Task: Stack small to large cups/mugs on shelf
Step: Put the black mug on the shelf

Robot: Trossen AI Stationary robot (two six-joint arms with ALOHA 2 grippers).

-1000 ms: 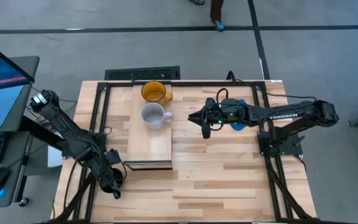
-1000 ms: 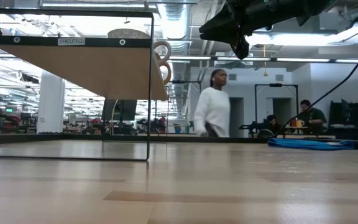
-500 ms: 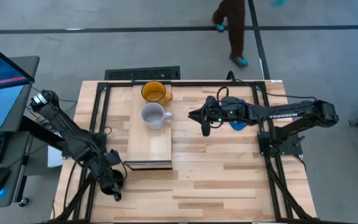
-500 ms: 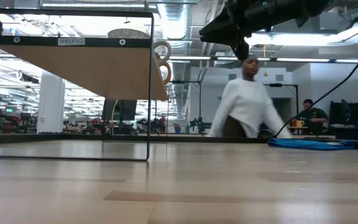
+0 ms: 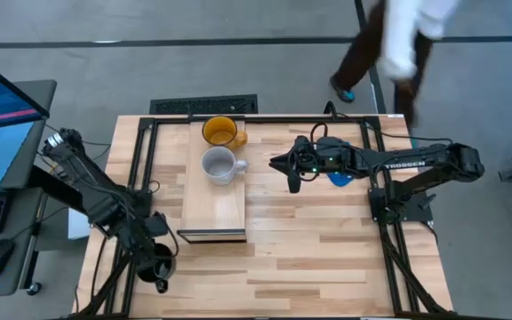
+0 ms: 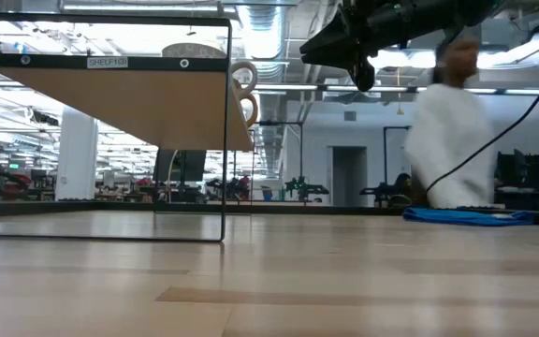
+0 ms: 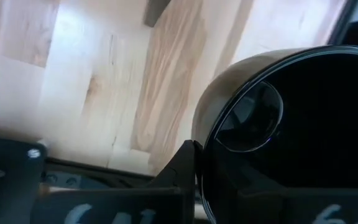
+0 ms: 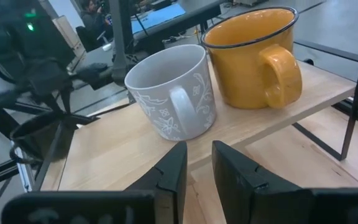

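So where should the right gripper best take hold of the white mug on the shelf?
Probably by the handle of the white mug: it stands upright on the shelf and its handle points toward the right gripper, so come from that side.

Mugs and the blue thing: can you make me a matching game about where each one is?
1. yellow mug
2. white mug
3. black mug
4. blue thing

A. held in the left tool
B. on the table, under the right arm
C. at the far end of the shelf
D. on the shelf, beside the yellow mug

Pairs: 1-C, 2-D, 3-A, 4-B
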